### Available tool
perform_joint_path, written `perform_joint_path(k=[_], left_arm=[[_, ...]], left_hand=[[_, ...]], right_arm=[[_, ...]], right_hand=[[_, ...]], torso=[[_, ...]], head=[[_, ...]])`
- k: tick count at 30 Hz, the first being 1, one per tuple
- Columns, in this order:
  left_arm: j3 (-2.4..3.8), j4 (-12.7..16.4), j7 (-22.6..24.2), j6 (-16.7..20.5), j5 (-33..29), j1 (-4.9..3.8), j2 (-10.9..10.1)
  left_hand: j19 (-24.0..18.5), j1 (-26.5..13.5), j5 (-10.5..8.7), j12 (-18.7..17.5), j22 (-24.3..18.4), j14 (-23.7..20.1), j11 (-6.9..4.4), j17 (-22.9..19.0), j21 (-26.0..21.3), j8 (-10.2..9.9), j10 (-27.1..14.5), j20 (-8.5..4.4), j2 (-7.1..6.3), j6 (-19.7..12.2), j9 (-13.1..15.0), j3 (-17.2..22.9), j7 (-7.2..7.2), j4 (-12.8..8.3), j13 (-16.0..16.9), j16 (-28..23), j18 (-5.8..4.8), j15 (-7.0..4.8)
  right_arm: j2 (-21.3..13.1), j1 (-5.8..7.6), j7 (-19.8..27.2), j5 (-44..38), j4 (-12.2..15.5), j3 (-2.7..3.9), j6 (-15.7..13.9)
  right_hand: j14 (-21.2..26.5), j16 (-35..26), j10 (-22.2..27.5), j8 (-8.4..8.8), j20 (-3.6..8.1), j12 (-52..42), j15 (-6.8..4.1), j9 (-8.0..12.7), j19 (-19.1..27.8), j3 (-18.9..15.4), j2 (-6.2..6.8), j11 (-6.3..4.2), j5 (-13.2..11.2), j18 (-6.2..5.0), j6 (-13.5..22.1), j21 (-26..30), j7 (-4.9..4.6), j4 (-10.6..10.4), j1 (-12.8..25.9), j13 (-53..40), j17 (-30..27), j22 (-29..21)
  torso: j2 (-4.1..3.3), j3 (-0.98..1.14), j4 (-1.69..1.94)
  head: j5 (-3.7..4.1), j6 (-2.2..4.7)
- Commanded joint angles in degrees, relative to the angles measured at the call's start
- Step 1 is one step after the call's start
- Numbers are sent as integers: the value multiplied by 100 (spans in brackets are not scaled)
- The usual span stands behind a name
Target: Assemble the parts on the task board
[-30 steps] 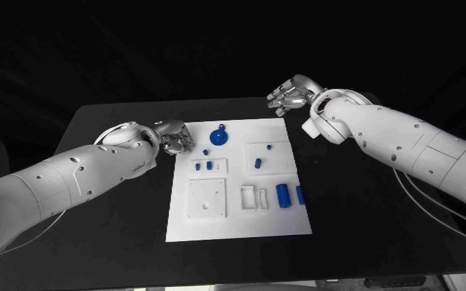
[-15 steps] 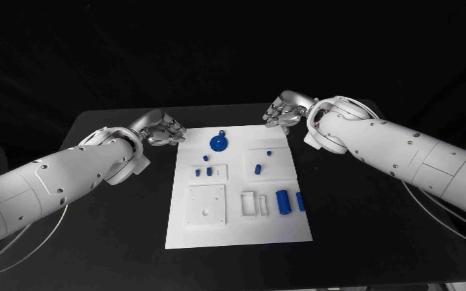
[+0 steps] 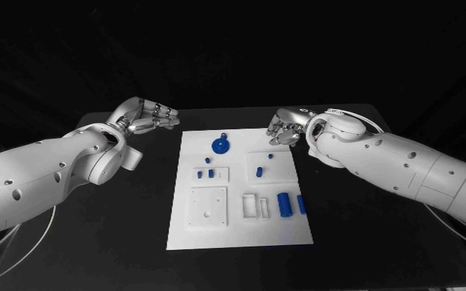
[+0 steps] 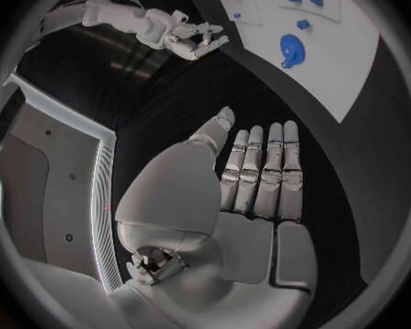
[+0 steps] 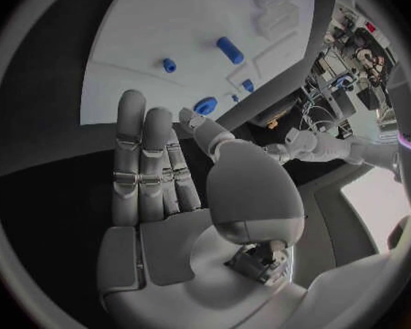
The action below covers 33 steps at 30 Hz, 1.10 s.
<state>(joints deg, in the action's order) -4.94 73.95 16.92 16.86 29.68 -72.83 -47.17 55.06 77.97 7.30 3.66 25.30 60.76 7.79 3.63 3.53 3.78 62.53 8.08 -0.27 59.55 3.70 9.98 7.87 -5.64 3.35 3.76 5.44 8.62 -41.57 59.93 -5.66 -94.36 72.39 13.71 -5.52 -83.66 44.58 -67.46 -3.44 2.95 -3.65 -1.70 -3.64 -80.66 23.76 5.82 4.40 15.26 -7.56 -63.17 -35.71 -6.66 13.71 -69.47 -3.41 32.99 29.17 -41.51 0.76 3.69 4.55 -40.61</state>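
Head view: the white board (image 3: 209, 227) lies in the middle of the black counter (image 3: 388, 237). On it sit a round blue part (image 3: 221, 145) near the far edge, small blue parts (image 3: 204, 174) at mid-left, another (image 3: 260, 168) at mid-right, and a blue cylinder (image 3: 285, 204) with a slimmer piece (image 3: 300, 203) just beside it nearer the right edge. The left hand (image 3: 145, 117) hangs beyond the board's far left corner, holding nothing, fingers loosely bent. The right hand (image 3: 287, 127) hangs at the far right corner, fingers also loosely bent and holding nothing.

Left wrist view: the left hand (image 4: 251, 190) is flat, fingers straight and side by side, palm bare. The board (image 4: 352, 58) with the round part (image 4: 292, 50) lies beyond it.

Right wrist view: the right hand (image 5: 164, 190) is likewise flat and bare, fingers straight, with the board (image 5: 169, 29) and blue parts (image 5: 230, 50) beyond its fingertips.
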Motion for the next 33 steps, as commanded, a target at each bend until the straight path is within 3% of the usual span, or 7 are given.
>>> perform_joint_path(k=[1, 5, 7, 13, 24, 33], left_arm=[[5, 163, 440, -112, -815, -26, -93], [4, 263, 518, -88, -1084, -37, -182], [4, 287, 541, -83, -1169, -40, -204], [4, 318, 593, -92, -1358, -42, -237], [4, 308, 616, -141, -1444, -43, -224], [4, 294, 586, -165, -1451, -43, -212]], left_hand=[[166, 28, 37, -15, -529, 59, 30, -4, 17, -19, -76, -19, 40, -10, -3, -91, 28, -8, -4, -35, 62, -11], [305, 44, 48, -17, -954, 122, 62, -3, 24, -21, -132, -43, 70, -9, -4, -177, 41, -31, -3, -31, 47, -29], [431, 39, 54, -16, -1449, 135, 66, -4, 36, -18, -148, -54, 116, -30, -3, -255, 49, -62, -5, -32, 34, -33], [521, 18, 66, -15, -1725, 172, 69, -2, 52, -22, -161, -65, 141, -68, -3, -266, 60, -84, -5, -27, 36, -45], [579, 5, 71, -18, -1914, 194, 62, -1, 68, -21, -141, -76, 169, -71, -3, -254, 57, -109, -5, -25, 35, -53], [593, 0, 76, -16, -1936, 216, 56, 1, 75, -19, -124, -82, 174, -52, -1, -249, 51, -110, -5, -22, 34, -61]], right_arm=[[-23, -76, -174, -524, 39, -23, 37], [-25, -164, -169, -544, 65, -47, 85], [-25, -199, -173, -553, 83, -53, 101], [-16, -272, -195, -595, 116, -74, 152], [54, -359, -189, -652, 134, -153, 155], [131, -403, -223, -802, 71, -221, 55]], right_hand=[[37, 37, 57, -13, -10, 31, 13, -2, 35, -16, 74, 2, -30, -32, 21, -14, 18, -40, 1, 6, -15, 40], [46, 76, 98, -13, -18, 31, 20, -2, 32, -93, 96, 13, -33, -40, 35, 16, 20, -75, -3, 6, -39, 102], [47, 78, 98, -13, -18, 31, 20, -2, 31, -96, 96, 13, -32, -40, 35, 18, 20, -76, -4, 6, -41, 106], [65, 131, 88, -13, -19, 32, 19, -2, 8, -130, 89, 13, 6, -45, 30, 87, 10, -97, -18, 6, -81, 220], [92, 154, 5, -13, -12, 32, 13, -3, 9, 57, 74, -3, -18, -39, -32, 203, 3, -58, -29, 7, -127, 409], [91, 138, -150, -16, 17, 32, -13, -7, 45, 595, 27, -39, -363, -34, -147, 202, 13, 54, -131, 6, -150, 589]], torso=[[42, -14, 15], [28, -2, 8], [22, -6, 11], [19, -8, 10], [15, -4, 23], [22, 0, 17]], head=[[-48, -39], [-65, -26], [-63, -18], [-103, -32], [-111, -77], [-90, -93]])
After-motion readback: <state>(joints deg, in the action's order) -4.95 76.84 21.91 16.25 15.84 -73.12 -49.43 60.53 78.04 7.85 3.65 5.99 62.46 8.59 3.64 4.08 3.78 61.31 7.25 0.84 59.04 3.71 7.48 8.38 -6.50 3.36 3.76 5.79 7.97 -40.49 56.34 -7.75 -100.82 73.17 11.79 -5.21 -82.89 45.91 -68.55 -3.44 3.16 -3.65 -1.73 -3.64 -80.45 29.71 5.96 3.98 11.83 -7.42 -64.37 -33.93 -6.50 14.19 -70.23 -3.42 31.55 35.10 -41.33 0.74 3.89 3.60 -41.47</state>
